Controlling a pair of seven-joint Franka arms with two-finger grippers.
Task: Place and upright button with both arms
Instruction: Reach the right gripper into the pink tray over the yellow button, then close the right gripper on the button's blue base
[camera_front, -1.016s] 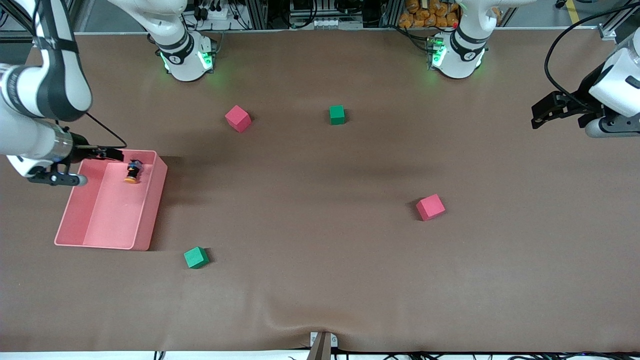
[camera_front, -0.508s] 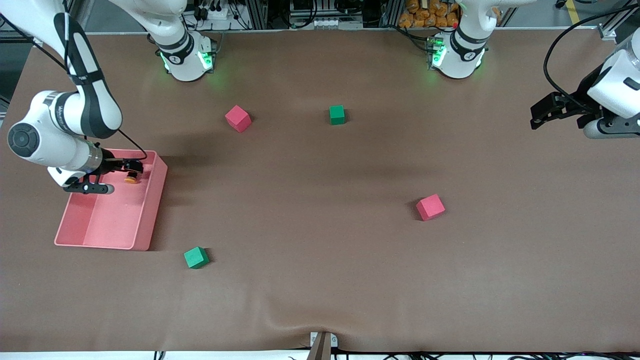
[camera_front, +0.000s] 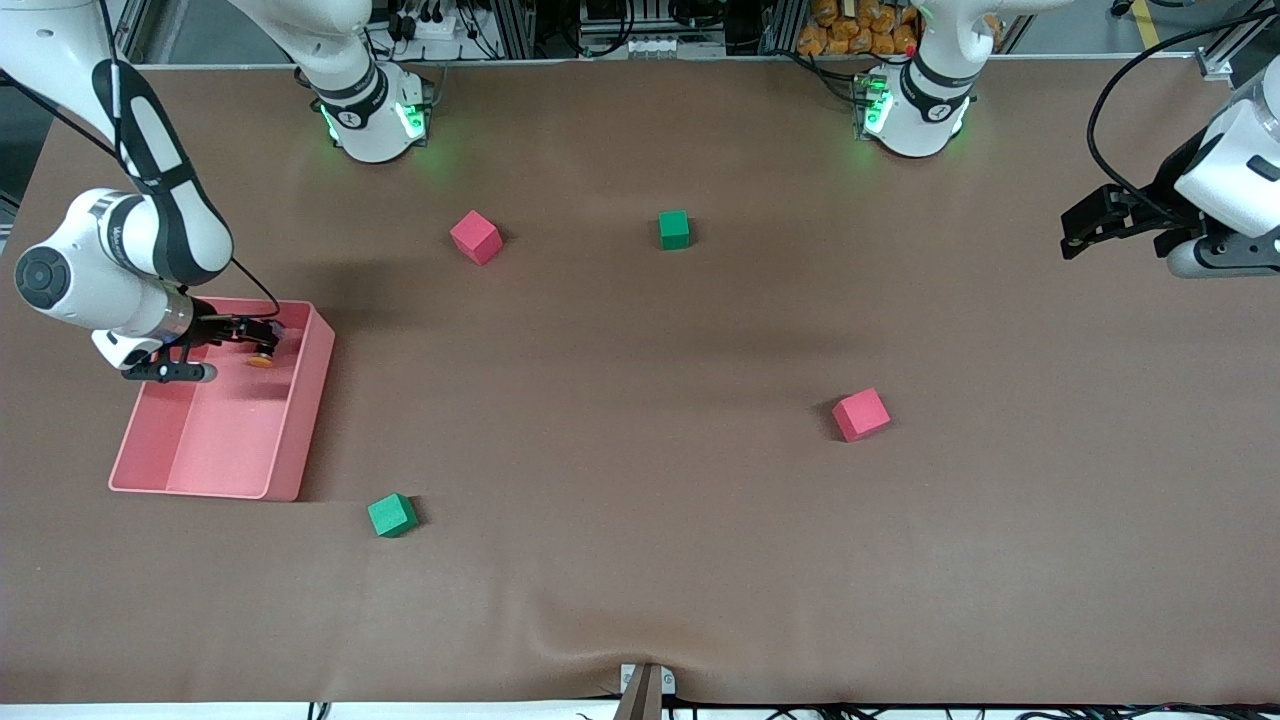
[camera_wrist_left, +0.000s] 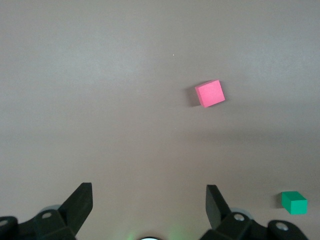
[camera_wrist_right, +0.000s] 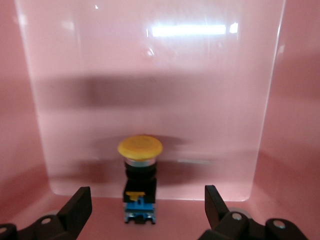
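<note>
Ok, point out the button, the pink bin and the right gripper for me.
button (camera_wrist_right: 140, 147): right wrist view, on its orange cap.
pink bin (camera_front: 312, 400): front view, on its side wall.
right gripper (camera_wrist_right: 145, 204): right wrist view, midway between the open fingertips, over the button's body.

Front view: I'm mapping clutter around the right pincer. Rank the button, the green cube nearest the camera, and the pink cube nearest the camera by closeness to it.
1. The button, in the pink bin, lies between the open fingers of the right pincer.
2. The green cube, just past the bin's corner nearest the camera.
3. The pink cube, toward the left arm's end.
</note>
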